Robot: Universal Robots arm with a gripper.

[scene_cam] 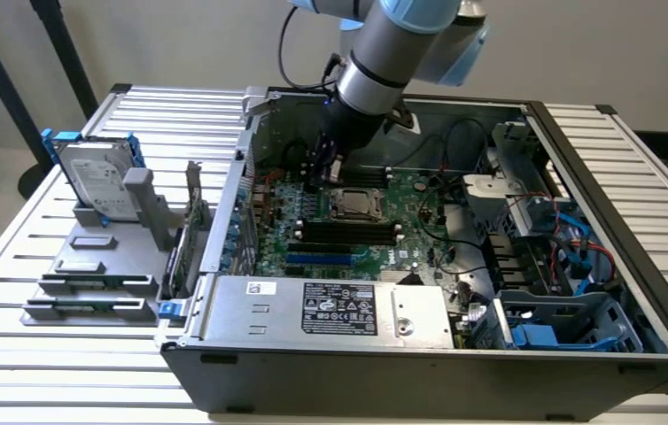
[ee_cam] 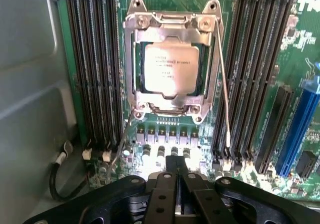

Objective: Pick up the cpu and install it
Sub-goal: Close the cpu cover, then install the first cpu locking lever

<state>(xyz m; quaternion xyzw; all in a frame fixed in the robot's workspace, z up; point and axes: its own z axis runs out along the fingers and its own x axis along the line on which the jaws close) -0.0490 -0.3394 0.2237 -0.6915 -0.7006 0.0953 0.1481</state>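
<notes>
Your claw (ee_cam: pixel 177 166), closed up and empty, hovered near the socket frame (ee_cam: pixel 172 23), where the cpu (ee_cam: pixel 168 67) already lay seated on the green board (ee_cam: pixel 292 44); placing it looked finished.

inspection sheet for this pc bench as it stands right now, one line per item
surface: slatted metal table carrying an open computer case
job's things: cpu lies in its motherboard socket, metal frame around it
clutter: hard drive in a blue bracket, upright on a grey fixture, the exterior view's left
grippers: gripper shut, nothing seen in it, inside the case beside the socket, apart from the cpu
cables: blue and black cables in the case, the exterior view's right
surroundings: plain wall
</notes>
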